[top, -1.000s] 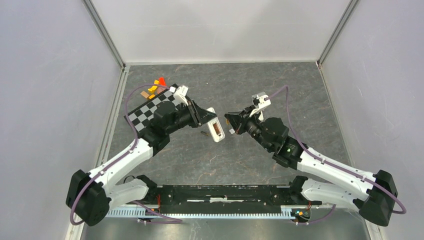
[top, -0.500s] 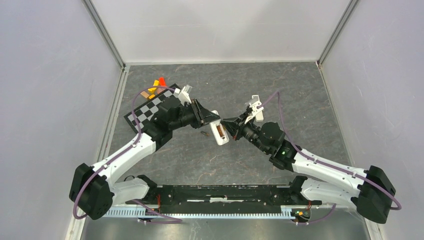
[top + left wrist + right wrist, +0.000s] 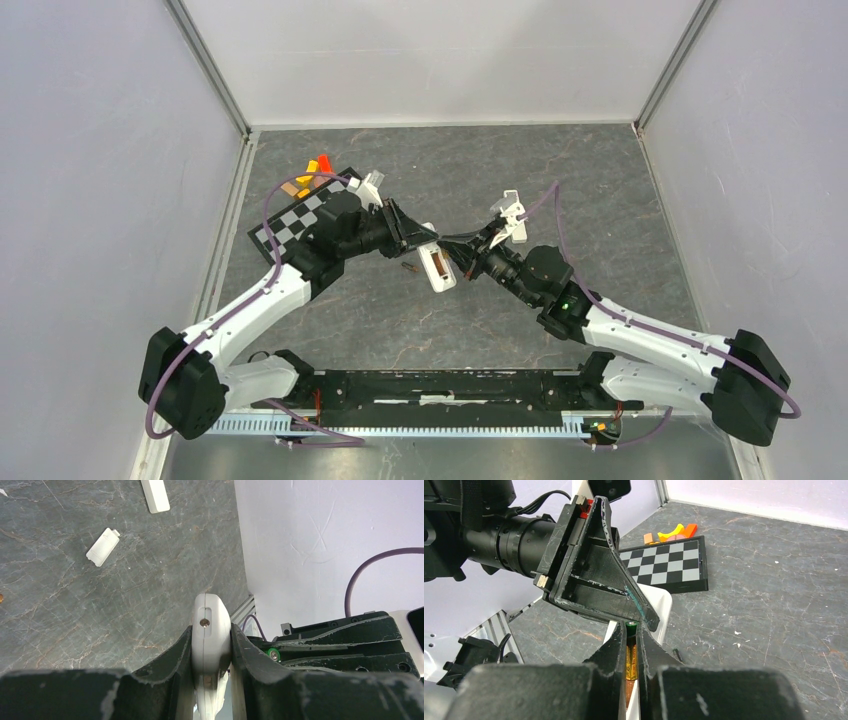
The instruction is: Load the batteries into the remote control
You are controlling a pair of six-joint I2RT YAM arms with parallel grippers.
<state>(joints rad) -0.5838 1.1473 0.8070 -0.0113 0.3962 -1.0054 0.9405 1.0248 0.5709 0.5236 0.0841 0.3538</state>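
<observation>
Lining up for insertion

Your right gripper (image 3: 630,629), nearly shut, pinches a battery (image 3: 630,661), its long axis aimed straight at the remote control (image 3: 437,268) just ahead, which your left gripper (image 3: 211,630) clamps by its edges

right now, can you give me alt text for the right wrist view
The right arm's jaws pinch a slim dark battery with a gold band, its tip up at a slim white plastic remote control held in the left arm's black jaws. Behind, a black-and-white checkered board lies on the grey marbled table.
</observation>
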